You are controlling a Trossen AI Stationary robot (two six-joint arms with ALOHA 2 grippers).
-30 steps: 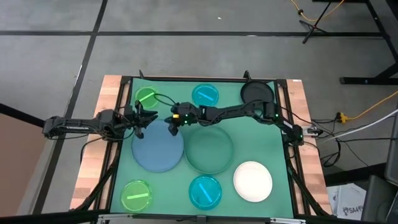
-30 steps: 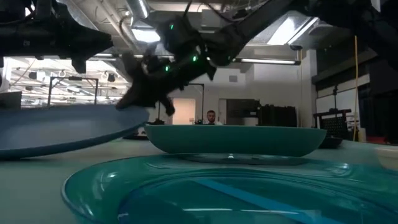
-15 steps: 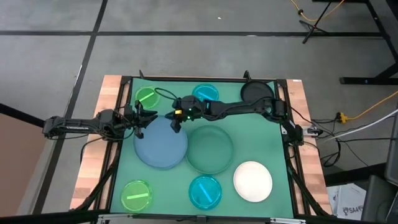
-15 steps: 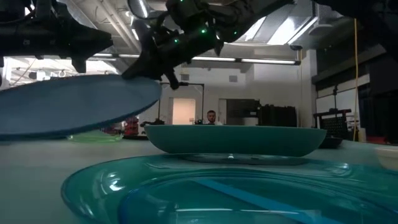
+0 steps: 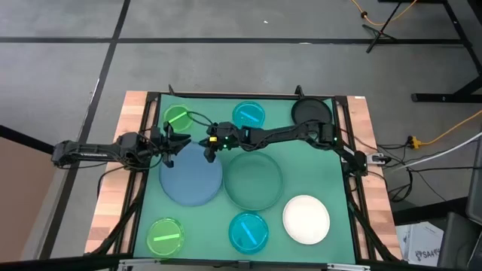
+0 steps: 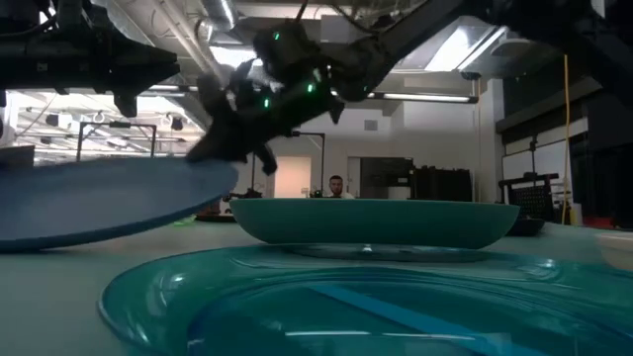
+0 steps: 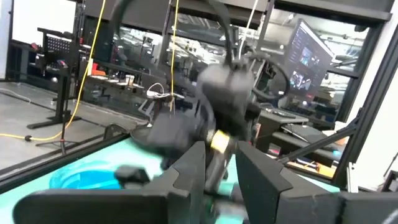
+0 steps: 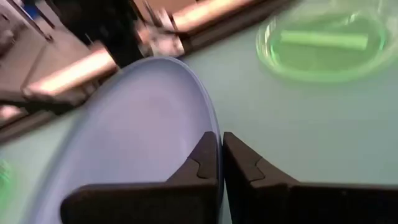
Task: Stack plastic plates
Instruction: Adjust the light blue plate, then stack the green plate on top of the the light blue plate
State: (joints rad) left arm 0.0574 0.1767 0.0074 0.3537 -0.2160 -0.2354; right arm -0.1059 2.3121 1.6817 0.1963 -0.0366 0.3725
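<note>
The large slate-blue plate point(image 5: 191, 178) lies left of centre, next to the dark green plate point(image 5: 254, 180). In the low view the blue plate point(image 6: 99, 203) is tilted, its far rim raised and its near-left part down at the table. My right gripper point(image 5: 208, 151) is shut on that far rim. My left gripper point(image 5: 171, 147) hovers open just off the blue plate's far-left rim; nothing shows between its fingers point(image 7: 189, 171) in the left wrist view. My right gripper pinches the slate-blue plate's far rim point(image 8: 211, 127) between its two fingers, slanting down from the far right. The rim point(image 6: 226, 174) is held up off the table, so the plate tilts, with its opposite side low on the mat.
Around the green mat lie a lime-green plate point(image 5: 177, 117), a cyan plate point(image 5: 248, 114) and a black plate point(image 5: 311, 111) along the far edge. A lime-green plate point(image 5: 166, 235), a cyan plate point(image 5: 248, 231) and a white plate point(image 5: 306, 220) lie along the near edge.
My right gripper rose and shifted slightly toward the right, lifting the blue plate clear and nearly level. It has since come back down and left. The plate is tilted again with its near-left part at the table. The left arm kept still.
</note>
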